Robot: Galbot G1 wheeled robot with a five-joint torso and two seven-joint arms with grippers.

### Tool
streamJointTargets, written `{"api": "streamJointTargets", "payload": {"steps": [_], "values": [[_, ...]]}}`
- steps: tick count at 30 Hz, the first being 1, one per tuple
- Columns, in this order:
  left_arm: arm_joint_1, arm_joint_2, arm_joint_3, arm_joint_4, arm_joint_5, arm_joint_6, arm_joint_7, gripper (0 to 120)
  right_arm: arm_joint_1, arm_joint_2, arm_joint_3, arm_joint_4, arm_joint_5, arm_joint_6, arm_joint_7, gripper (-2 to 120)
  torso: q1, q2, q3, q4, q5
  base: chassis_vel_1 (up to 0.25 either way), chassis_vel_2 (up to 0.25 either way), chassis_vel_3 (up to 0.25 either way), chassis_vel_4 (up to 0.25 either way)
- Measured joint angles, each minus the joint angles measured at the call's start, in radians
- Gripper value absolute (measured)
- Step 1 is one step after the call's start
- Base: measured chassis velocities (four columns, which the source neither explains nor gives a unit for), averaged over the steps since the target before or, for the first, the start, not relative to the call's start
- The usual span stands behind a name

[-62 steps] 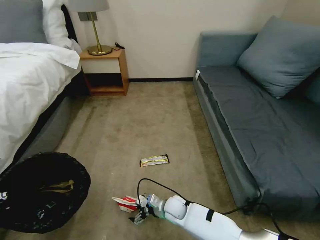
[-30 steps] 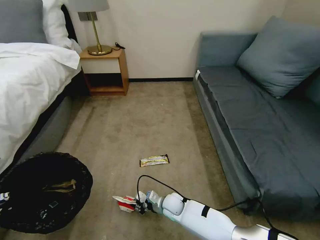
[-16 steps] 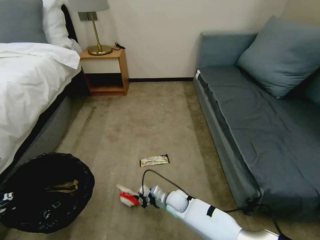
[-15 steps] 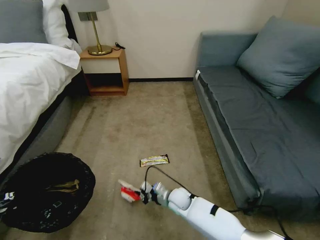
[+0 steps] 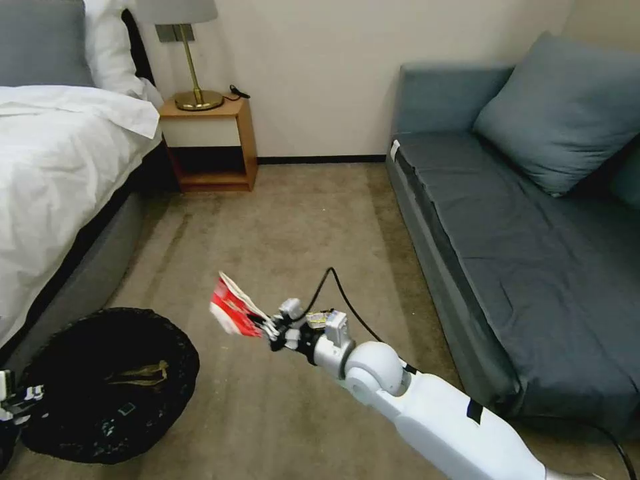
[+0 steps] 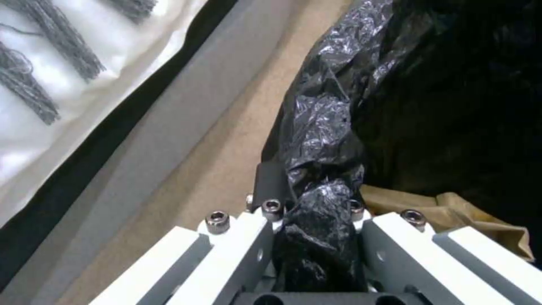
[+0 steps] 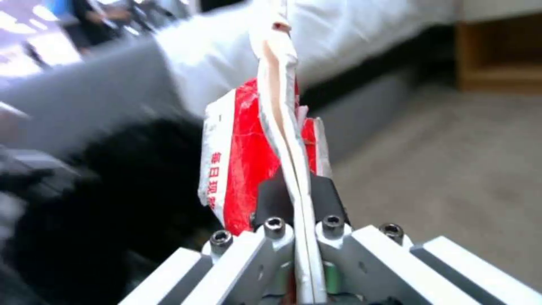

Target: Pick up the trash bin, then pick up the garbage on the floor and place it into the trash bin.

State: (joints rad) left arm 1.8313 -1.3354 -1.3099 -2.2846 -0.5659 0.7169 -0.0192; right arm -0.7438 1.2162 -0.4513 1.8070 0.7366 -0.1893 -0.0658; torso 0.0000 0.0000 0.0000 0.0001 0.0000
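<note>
The right claw [image 5: 272, 328] is clamped on one red-white carton [image 5: 230, 312], held in the air with the trash bin [image 5: 107, 383] below and to its left. The left claw [image 6: 313, 220] pinches the bin's black liner at the rim. Best to carry the carton over the bin's middle before letting go. One crumpled brown paper bag [image 5: 137, 373] lies inside.

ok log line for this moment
right gripper: shut on carton, raised off floor, beside bin | left gripper: shut on bin rim | paper bag: in bin
</note>
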Motion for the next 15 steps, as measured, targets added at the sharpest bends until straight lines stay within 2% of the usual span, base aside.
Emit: {"api": "streamJointTargets", "payload": {"steps": [3, 5, 7, 9, 12, 15], "values": [[0.001, -0.002, 0.004, 0.000, 0.001, 0.000, 0.001, 3, 0.041, 0.050, -0.094, 0.009, 0.009, 0.022, 0.010, 0, 0.000, 0.000, 0.000, 0.0000, -0.0001, 0.000, 0.000, 0.000, 0.000], [0.001, -0.003, 0.005, 0.000, 0.001, 0.000, 0.001, 3, 0.046, 0.057, -0.105, 0.007, 0.008, 0.024, 0.011, 0, 0.000, 0.000, 0.000, 0.0000, -0.0001, 0.000, 0.000, 0.000, 0.000], [0.002, -0.006, 0.010, -0.003, 0.003, -0.001, 0.002, 3, 0.074, 0.114, -0.175, -0.022, -0.010, 0.032, 0.015, 0, 0.000, 0.000, 0.000, 0.0000, -0.0002, 0.000, 0.000, 0.000, 0.000], [0.002, -0.007, 0.011, -0.004, 0.004, -0.002, 0.002, 3, 0.082, 0.130, -0.190, -0.032, -0.014, 0.034, 0.018, 0, 0.000, 0.000, 0.000, 0.0001, -0.0001, 0.000, 0.000, 0.000, 0.000], [0.003, -0.011, 0.013, -0.012, 0.004, -0.003, 0.002, 3, 0.118, 0.208, -0.245, -0.090, -0.037, 0.042, 0.038, 0, 0.000, 0.000, 0.000, 0.0001, -0.0002, 0.000, 0.000, 0.000, 0.000], [0.005, -0.015, 0.014, -0.015, 0.005, -0.004, 0.003, 3, 0.133, 0.245, -0.263, -0.121, -0.048, 0.045, 0.052, 0, 0.000, 0.000, 0.000, 0.0001, -0.0003, 0.000, 0.000, 0.000, 0.000]]}}
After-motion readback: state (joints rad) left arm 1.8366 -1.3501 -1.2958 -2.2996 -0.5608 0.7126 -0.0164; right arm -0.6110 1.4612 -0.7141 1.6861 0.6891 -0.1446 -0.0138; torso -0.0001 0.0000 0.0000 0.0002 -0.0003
